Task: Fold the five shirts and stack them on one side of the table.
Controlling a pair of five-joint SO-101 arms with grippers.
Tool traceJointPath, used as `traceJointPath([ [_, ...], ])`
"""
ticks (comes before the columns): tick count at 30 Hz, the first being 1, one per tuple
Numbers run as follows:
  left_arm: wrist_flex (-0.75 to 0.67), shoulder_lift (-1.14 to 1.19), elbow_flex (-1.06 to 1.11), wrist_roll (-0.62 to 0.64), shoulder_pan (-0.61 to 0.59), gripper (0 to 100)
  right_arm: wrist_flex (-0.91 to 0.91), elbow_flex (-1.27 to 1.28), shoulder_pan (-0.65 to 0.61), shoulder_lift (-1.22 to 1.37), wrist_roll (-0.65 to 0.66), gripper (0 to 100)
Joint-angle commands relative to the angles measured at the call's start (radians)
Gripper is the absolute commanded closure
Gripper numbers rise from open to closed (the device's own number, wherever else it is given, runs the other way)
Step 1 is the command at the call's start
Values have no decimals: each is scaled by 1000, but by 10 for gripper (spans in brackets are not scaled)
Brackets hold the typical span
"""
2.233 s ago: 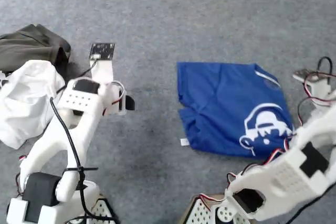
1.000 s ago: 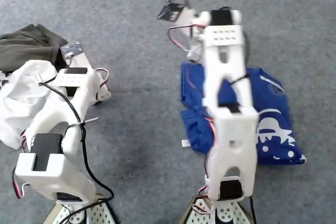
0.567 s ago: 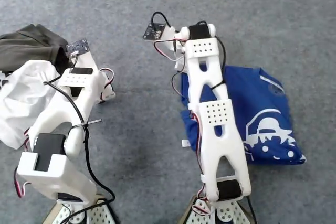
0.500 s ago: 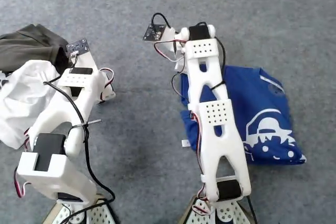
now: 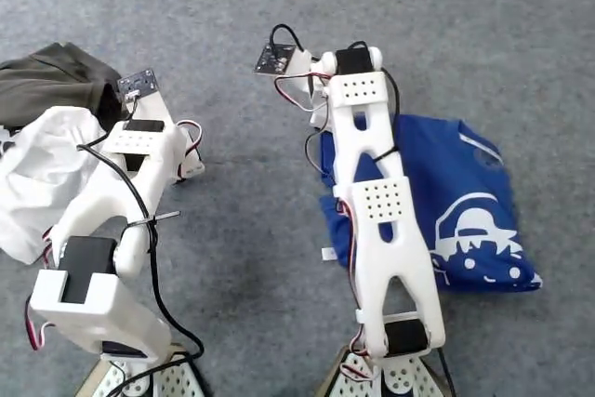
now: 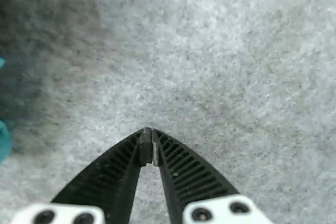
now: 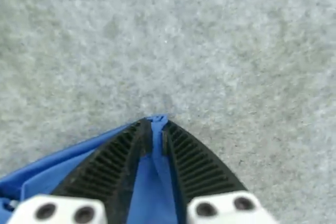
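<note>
Right claw (image 7: 156, 125) clenched on one corner of crumpled blue printed cotton shirt (image 5: 465, 169), shirt's bulk lying on grey felt worktop (image 5: 251, 230) under that arm, left claw (image 6: 147, 136) clenched tip-to-tip above worktop.

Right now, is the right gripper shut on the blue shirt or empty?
Shut on it: the right gripper has its fingers closed, the blue shirt pinched between the tips.
</note>
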Motion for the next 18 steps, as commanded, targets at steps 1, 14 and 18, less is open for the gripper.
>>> traceJointPath([
  [1, -6, -18, -25, -9, 5, 964, -17, -38, 34, -4, -6, 985],
  [14, -6, -20, -21, -9, 2, 964, -275, -143, 238, -288, -528, 985],
  [18, -6, -20, -19, -9, 4, 964, -281, -140, 410, -367, -634, 985],
])
